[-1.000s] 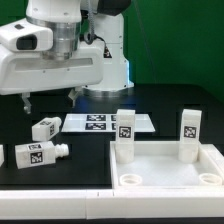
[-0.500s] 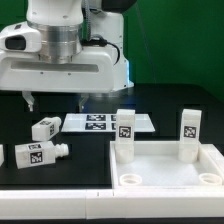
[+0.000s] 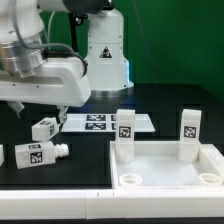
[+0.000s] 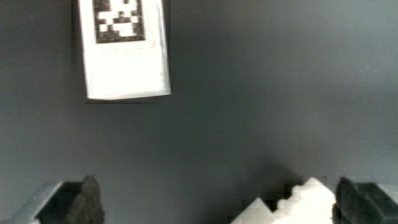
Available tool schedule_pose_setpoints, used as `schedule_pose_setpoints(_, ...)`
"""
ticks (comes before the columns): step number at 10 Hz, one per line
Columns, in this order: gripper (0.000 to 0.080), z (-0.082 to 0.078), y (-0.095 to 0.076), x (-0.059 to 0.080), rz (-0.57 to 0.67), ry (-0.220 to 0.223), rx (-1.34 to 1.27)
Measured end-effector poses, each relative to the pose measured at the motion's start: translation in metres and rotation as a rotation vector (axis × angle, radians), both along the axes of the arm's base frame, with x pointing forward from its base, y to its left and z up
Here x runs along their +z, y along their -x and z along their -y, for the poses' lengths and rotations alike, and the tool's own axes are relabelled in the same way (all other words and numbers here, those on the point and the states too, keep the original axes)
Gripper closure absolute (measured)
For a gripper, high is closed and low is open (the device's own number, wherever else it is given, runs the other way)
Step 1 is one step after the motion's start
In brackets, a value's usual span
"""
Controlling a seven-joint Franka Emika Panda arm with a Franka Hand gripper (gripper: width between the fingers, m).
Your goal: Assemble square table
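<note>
Apparently the step in hand is fetching a third leg. The square tabletop (image 3: pixel 165 162) lies at the exterior view's right, with one upright leg (image 3: pixel 125 128) and a second upright leg (image 3: pixel 189 126) standing at its far corners and its near corners bare. A loose leg (image 3: pixel 45 128) lies on its side just beside the marker board (image 3: pixel 100 122); another loose leg (image 3: pixel 36 153) lies nearer the camera. The arm leans in from the exterior view's left, wrist down, with the gripper (image 3: pixel 41 112) hovering just above the first loose leg. The jaws stand wide apart and hold nothing — the wrist view shows dark table and a white piece between the fingers (image 4: pixel 71 200), and a tagged leg (image 4: pixel 125 50) apart from them. The next move likely calls for centring over that leg, descending, then closing across its body.
</note>
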State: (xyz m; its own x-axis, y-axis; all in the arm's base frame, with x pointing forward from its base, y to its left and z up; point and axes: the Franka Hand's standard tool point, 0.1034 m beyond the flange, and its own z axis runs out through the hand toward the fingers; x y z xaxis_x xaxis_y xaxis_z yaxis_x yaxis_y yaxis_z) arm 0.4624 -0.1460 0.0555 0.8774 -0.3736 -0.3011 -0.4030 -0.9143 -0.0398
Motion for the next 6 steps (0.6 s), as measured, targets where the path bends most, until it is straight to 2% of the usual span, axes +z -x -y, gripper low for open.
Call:
schedule_pose_setpoints(2, 0.015, -0.003, 0.001, -0.001, -0.019, -0.01, 0.005)
schedule_pose_setpoints(3, 0.015, -0.005, 0.007, -0.001, -0.064, -0.053, 0.064)
schedule_pose_setpoints(5, 0.015, -0.005, 0.01, -0.005, -0.204, -0.179, 0.166)
schedule_pose_setpoints(6, 0.015, -0.005, 0.011, -0.007, -0.274, -0.22, 0.172)
